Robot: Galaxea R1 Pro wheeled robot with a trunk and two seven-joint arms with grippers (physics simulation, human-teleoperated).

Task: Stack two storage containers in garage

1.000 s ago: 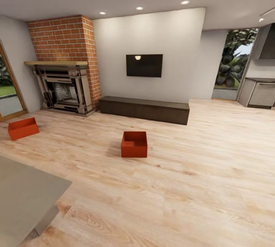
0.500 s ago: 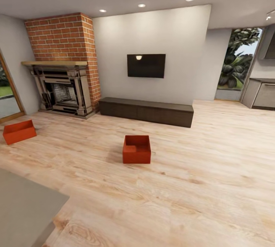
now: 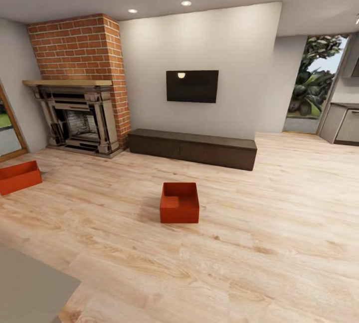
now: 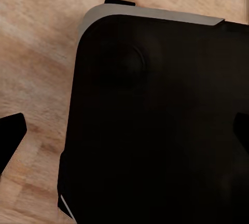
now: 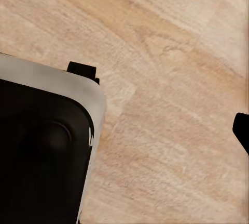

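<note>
Two orange-red storage containers sit on the light wood floor of the living room. One storage container (image 3: 179, 203) is in the middle of the head view, open top up. The other storage container (image 3: 19, 176) lies at the far left, cut by the picture's edge. In the left wrist view my left gripper (image 4: 124, 135) is open, its dark fingertips (image 4: 10, 135) far apart over the robot's black base (image 4: 155, 120). My right gripper (image 5: 124, 133) also looks open: one fingertip (image 5: 243, 130) shows at the picture's edge above bare planks. Neither gripper holds anything.
A red-brick fireplace (image 3: 77, 88) stands at the back left, and a long dark bench (image 3: 192, 148) runs under the black TV (image 3: 192, 86). A grey surface corner (image 3: 30, 288) juts in at the near left. Grey cabinets (image 3: 344, 126) stand at the far right.
The whole head view has shifted as the camera moved forward: both containers sit lower and nearer, the left one slides toward the picture's edge, and the grey corner shrinks.
</note>
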